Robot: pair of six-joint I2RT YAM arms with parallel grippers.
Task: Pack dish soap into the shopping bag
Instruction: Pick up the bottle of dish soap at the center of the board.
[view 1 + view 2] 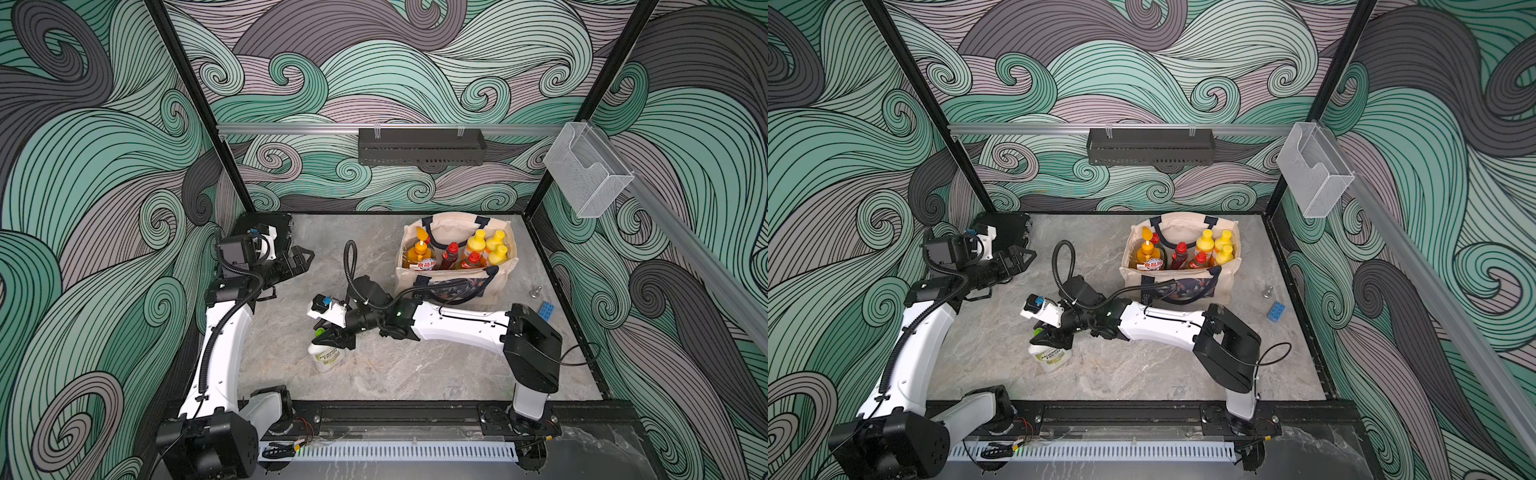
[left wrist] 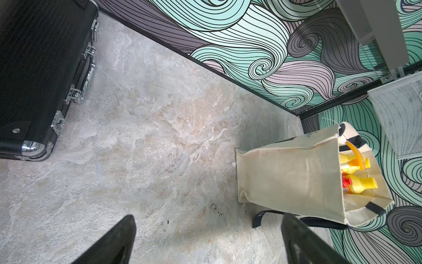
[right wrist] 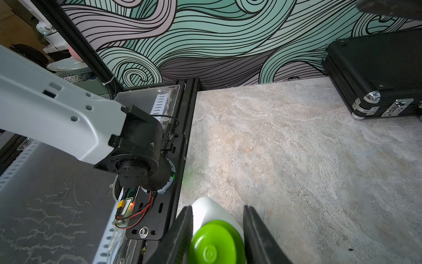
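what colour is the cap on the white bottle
Bright green cap, clearest in the right wrist view.

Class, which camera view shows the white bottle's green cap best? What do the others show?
The right wrist view: the green cap sits large between the fingers of the right gripper. Both top views show the cap only as a small green spot. The left wrist view misses it.

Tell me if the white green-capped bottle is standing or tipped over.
Standing. The white bottle rests base-down on the table, and its green cap faces straight up at the right wrist camera.
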